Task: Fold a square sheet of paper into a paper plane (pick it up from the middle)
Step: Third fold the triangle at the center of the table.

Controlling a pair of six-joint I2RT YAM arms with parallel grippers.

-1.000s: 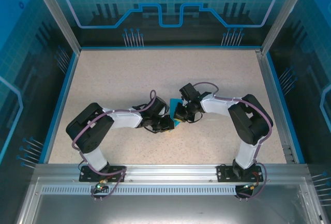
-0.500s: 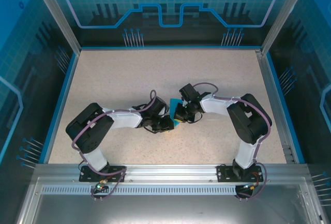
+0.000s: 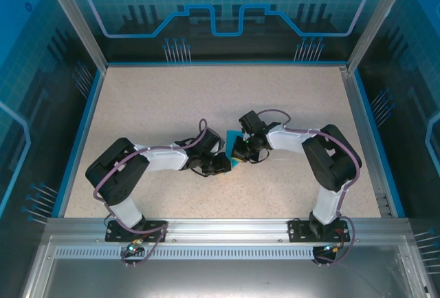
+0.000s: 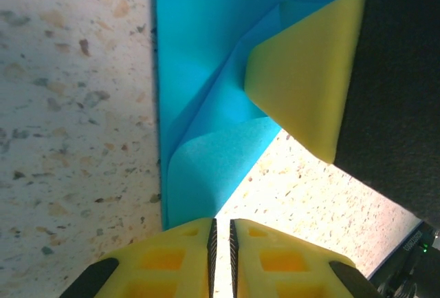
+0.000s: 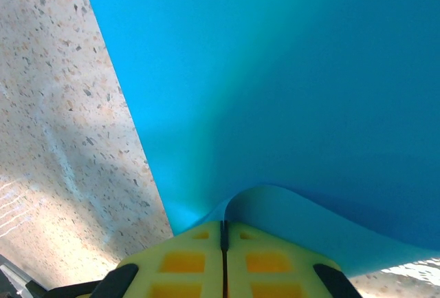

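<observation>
— Is the view from above bright?
— Yes. The desk (image 3: 172,98) is evenly lit and sharp, the blue walls (image 3: 34,71) darker.
— And close up?
— The paper (image 5: 275,71) looks soft and blurry. A gray shadow crosses the desk beside it, and one corner glows white.

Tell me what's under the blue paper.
Speckled tabletop shows on both sides of the paper; the patch directly beneath is hidden by the sheet itself.

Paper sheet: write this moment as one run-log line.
paper sheet: partly folded, on table | left hand: part open by its corner | right hand: shut on curled edge
</observation>
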